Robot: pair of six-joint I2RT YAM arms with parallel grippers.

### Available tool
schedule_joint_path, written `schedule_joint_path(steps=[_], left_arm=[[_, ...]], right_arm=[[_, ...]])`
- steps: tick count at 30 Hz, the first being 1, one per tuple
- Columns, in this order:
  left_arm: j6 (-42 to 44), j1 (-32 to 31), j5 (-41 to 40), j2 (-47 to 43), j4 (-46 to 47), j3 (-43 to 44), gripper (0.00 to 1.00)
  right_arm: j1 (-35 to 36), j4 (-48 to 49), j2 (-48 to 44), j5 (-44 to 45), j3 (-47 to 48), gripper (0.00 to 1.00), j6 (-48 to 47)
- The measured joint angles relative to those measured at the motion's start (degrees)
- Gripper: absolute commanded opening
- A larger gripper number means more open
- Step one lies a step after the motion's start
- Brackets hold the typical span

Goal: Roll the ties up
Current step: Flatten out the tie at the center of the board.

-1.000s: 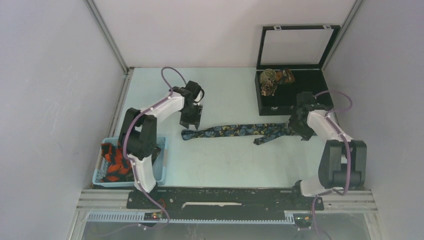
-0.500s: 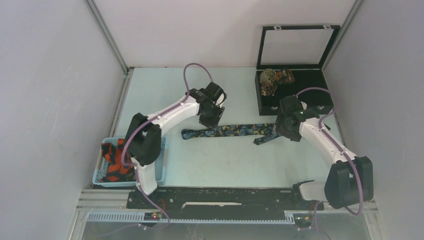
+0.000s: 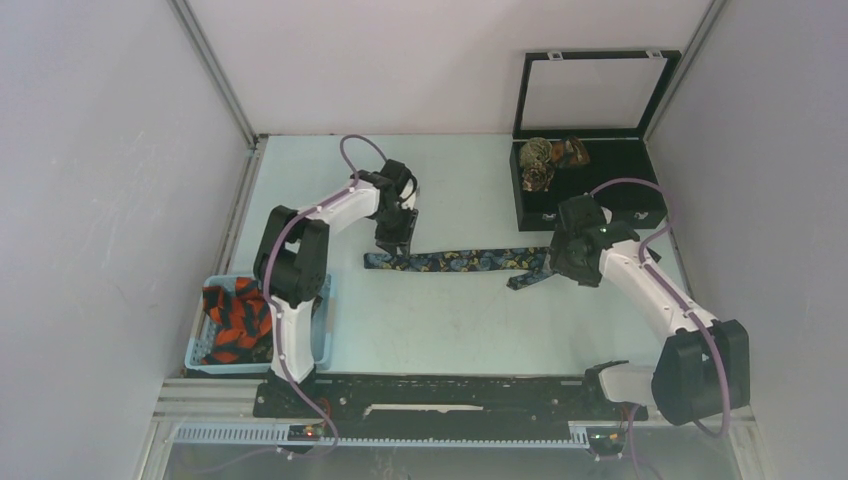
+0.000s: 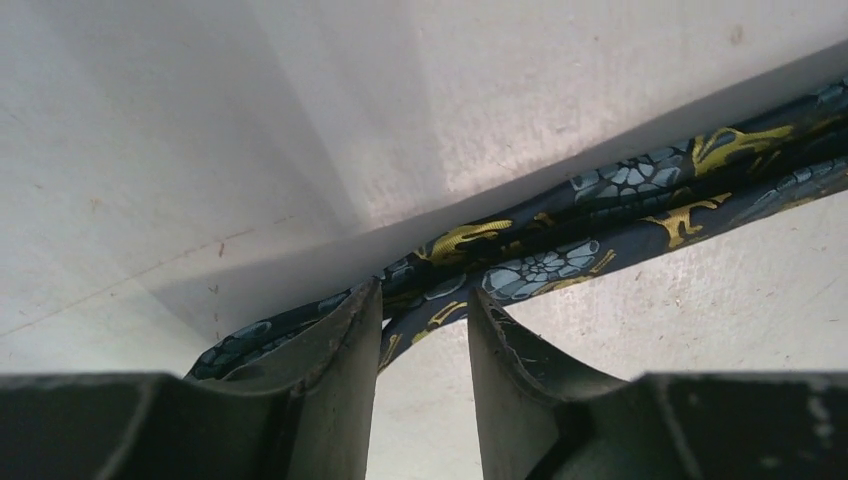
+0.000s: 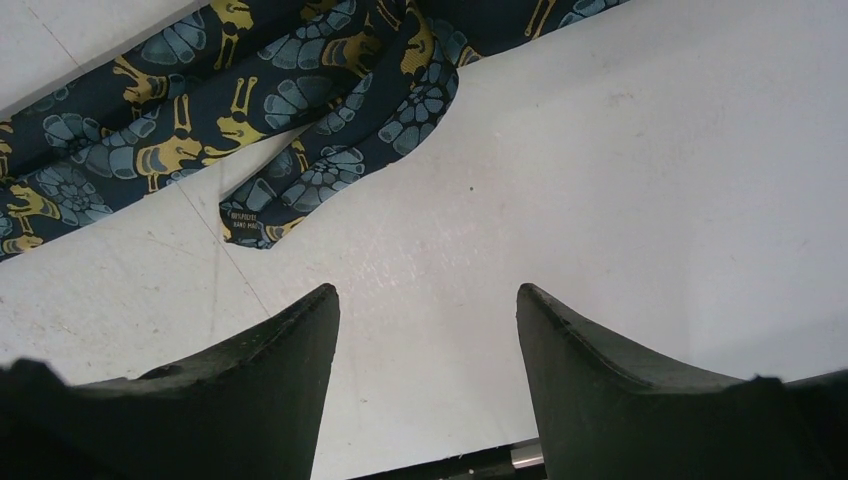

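- In the top view the left gripper's fingertips are in sight, and the right arm's wrist covers the right end of the dark patterned tie [image 3: 460,261].
- In the left wrist view the tie runs off the right edge, and its left end slips behind one finger [image 4: 335,365].
- The tie lies stretched left to right across the middle of the table [image 3: 450,330].
- The left gripper [image 4: 425,292] is down at the tie's left end. Its fingers stand narrowly apart with the fabric crossing at their tips. They do not pinch it.
- The right gripper [image 5: 425,295] stands wide over bare table, holding nothing. The tie's folded right end lies just beyond its fingertips.
- Rolled ties [image 3: 540,163] sit in the far left corner of the open black case [image 3: 610,165] at far right.
- Orange and black ties [image 3: 232,322] lie in the blue basket [image 3: 322,345] at near left, partly hidden by the left arm.
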Motion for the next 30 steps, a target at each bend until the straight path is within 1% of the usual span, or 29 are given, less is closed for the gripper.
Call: schedule_joint_path(steps=[5,9,12,16,19,23,25,26,28,29,30], left_arm=[[0.2,1.9,2.3,2.4,0.5,0.3,0.42],[0.5,3.5,4.7,4.3,-0.2,2.3,0.40],[0.5,4.2,5.1,4.7,0.2,3.3,0.43],[0.5,4.5,3.9,4.3,1.0,4.0,0.53],[0.4,4.5,2.8,2.4,1.0,3.9,0.61],[-0.5,4.5,1.1,-5.6,2.6,-0.1,0.67],[-1.2,4.5,0.3,-10.7,3.3,-2.9,0.72],[-1.7,4.5,-0.3,-13.4,3.8,-4.6,0.77],[-3.0,4.5,-1.5,-18.1,5.2,-8.1,0.94],[-3.5,4.5,-2.1,-20.1,5.7,-9.8,0.99],[-4.5,4.5,-2.1,-22.3,7.1,-12.1,0.99]], right_arm=[[0.1,0.3,1.5,0.0,0.0,0.68,0.0],[0.1,1.0,2.5,-0.5,0.0,0.68,-0.1],[0.2,1.7,2.5,-1.3,0.0,0.68,-0.7],[1.8,2.6,2.1,-2.1,0.0,0.68,-1.4],[4.5,2.7,1.3,-2.5,0.0,0.69,-1.3],[10.6,2.8,1.4,-2.0,0.0,0.69,-1.3],[13.7,3.3,2.1,-1.9,0.0,0.68,-1.4],[15.4,3.9,2.8,-1.9,0.0,0.67,-1.5],[17.4,4.8,4.4,-2.0,0.1,0.65,-2.1],[17.8,5.0,5.4,-2.1,0.3,0.64,-2.5],[18.1,5.1,6.6,-2.2,0.7,0.64,-3.0]])
